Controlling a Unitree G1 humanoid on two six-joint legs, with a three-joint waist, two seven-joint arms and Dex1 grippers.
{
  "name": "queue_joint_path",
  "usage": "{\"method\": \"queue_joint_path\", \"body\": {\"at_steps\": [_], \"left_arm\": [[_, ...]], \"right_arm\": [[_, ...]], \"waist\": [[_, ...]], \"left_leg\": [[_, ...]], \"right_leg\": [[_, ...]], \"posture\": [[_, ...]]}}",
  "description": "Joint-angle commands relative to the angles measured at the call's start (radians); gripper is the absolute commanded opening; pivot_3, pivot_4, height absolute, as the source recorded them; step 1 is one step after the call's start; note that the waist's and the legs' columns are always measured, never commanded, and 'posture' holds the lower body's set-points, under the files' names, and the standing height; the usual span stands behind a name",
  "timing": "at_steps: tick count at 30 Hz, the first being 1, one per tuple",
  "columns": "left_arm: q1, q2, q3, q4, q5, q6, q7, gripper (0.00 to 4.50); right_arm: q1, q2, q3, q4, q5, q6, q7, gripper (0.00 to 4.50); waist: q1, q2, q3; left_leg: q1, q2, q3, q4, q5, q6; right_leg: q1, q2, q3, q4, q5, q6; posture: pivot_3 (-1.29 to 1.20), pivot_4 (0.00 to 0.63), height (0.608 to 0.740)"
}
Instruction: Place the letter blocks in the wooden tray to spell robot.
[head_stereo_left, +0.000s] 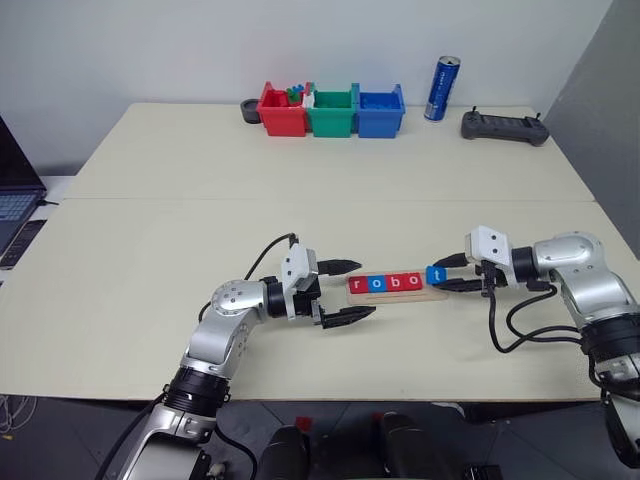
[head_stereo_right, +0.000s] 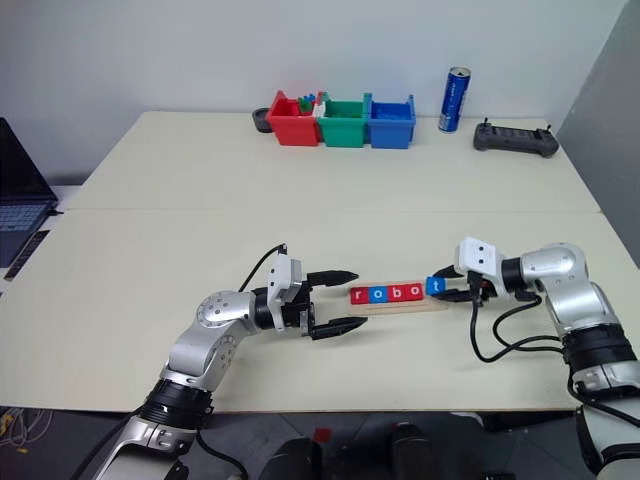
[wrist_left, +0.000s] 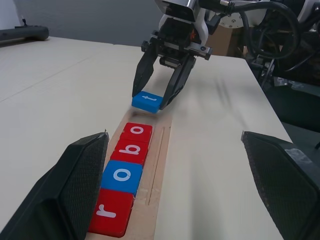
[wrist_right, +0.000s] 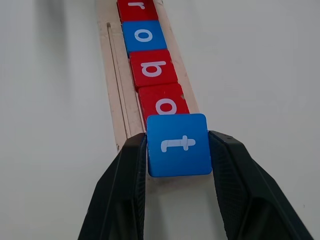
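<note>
Pale beige, the surface (head_stereo_left: 300, 180) stretches back to a white wall. At its near right, the right end effector (head_stereo_left: 452, 272) grips the blue "t" block (wrist_right: 178, 144) between its two black fingers, one pressed on each side edge. That block hangs just above the right end of the wooden tray (wrist_left: 156, 170), tilted a little and not yet seated, right beside the last tile in the row.

Four letter blocks already lie in the tray, touching end to end: a red "r" (wrist_left: 112, 212), a blue "o" (wrist_left: 123, 175), a red "b" (wrist_left: 131, 149) and a red "o" (wrist_left: 137, 132), reading left to right.

Just off the tray's left end, the left end effector (head_stereo_left: 348, 291) hovers level with its fingers spread wide, holding nothing.

Along the far edge stand a red bin (head_stereo_left: 281, 112), a green bin (head_stereo_left: 331, 112) and a blue bin (head_stereo_left: 380, 112) side by side, with a blue can (head_stereo_left: 441, 88) upright to their right and a dark controller (head_stereo_left: 504, 127) further right. A laptop (head_stereo_left: 15, 190) sits off the left edge.
</note>
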Motion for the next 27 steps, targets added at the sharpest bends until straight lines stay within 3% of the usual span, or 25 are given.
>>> {"method": "queue_joint_path", "body": {"at_steps": [1,27], "left_arm": [[0.009,0.008,0.009,-0.040,-0.012,-0.006,0.001,4.50],[0.002,0.019,0.007,-0.049,-0.014,0.000,0.003,4.50]], "right_arm": [[-0.039,0.010,0.004,0.021,-0.015,-0.039,0.012,1.46],[-0.075,0.045,0.033,0.127,-0.078,-0.129,0.018,1.46]], "waist": [[-0.001,0.000,0.000],[-0.001,0.000,0.000]], "left_leg": [[0.000,0.000,0.000,0.000,0.000,0.000],[0.000,0.000,0.000,0.000,0.000,0.000]], "right_leg": [[0.000,0.000,0.000,0.000,0.000,0.000],[0.000,0.000,0.000,0.000,0.000,0.000]], "posture": [[0.00,0.150,0.740],[0.00,0.150,0.740]]}}
